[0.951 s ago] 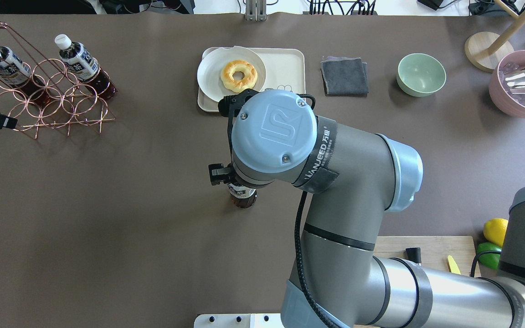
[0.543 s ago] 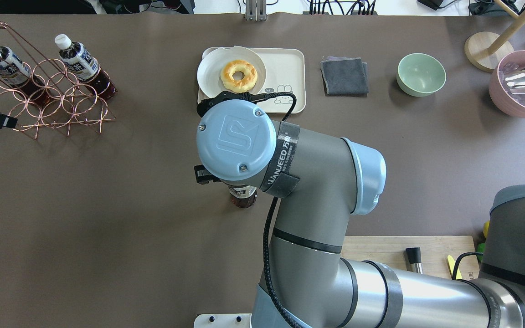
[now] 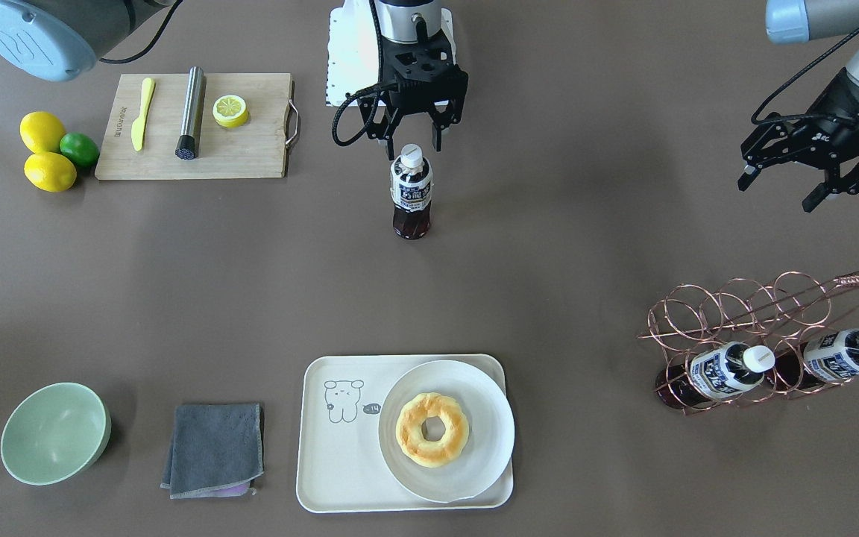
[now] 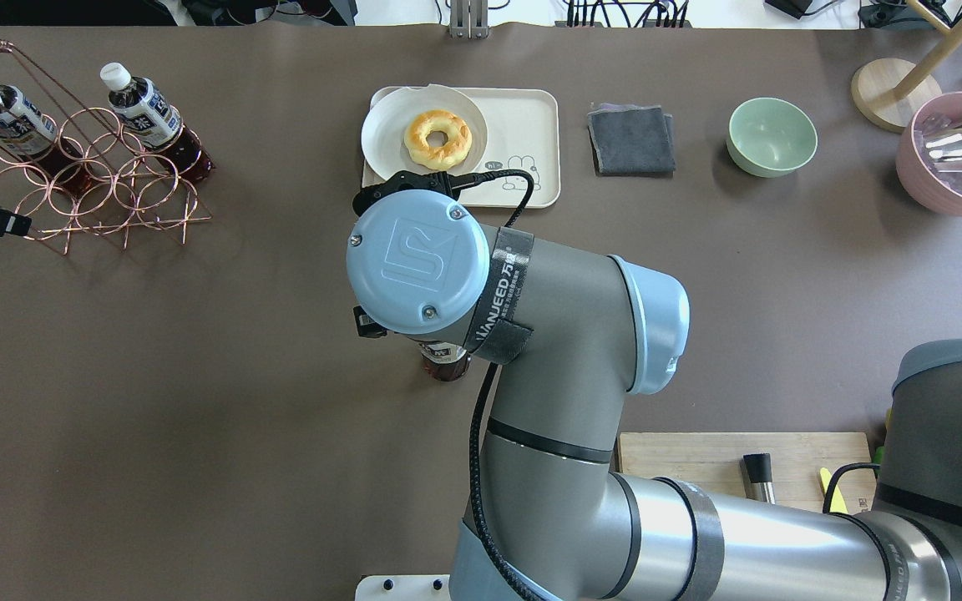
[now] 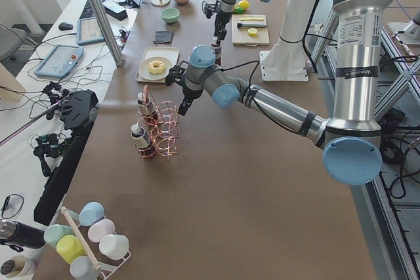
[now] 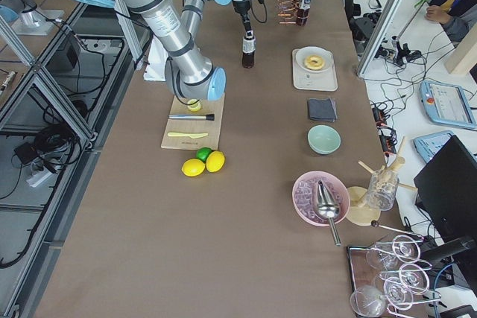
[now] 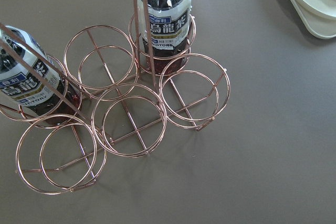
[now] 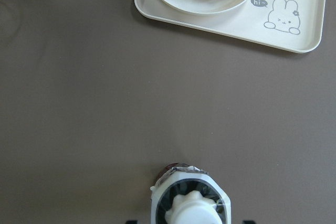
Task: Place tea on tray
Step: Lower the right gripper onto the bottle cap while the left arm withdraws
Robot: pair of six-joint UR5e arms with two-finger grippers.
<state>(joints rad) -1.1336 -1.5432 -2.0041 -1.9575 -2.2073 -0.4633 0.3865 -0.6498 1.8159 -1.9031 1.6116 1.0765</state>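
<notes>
A tea bottle (image 3: 410, 195) with a white cap stands upright on the brown table, mid-table near the robot. My right gripper (image 3: 414, 147) is open, its fingers spread on either side of the cap without gripping it. In the overhead view my right wrist hides most of the bottle (image 4: 445, 365). The right wrist view shows the cap (image 8: 191, 209) just below the camera and the cream tray (image 8: 294, 38) ahead. The tray (image 3: 340, 462) carries a white plate (image 3: 485, 456) with a doughnut (image 3: 432, 429). My left gripper (image 3: 776, 192) is open and empty above the rack.
A copper wire rack (image 3: 757, 321) holds two more tea bottles (image 3: 720, 371) (image 3: 843, 355). A wooden cutting board (image 3: 250, 149) with tools and half a lemon, lemons and a lime (image 3: 78, 148), a green bowl (image 3: 55, 432) and a grey cloth (image 3: 213, 447) lie around.
My right wrist has shifted a little to the left, still over the standing bottle. The bottle has not moved. The left arm has stayed still.
</notes>
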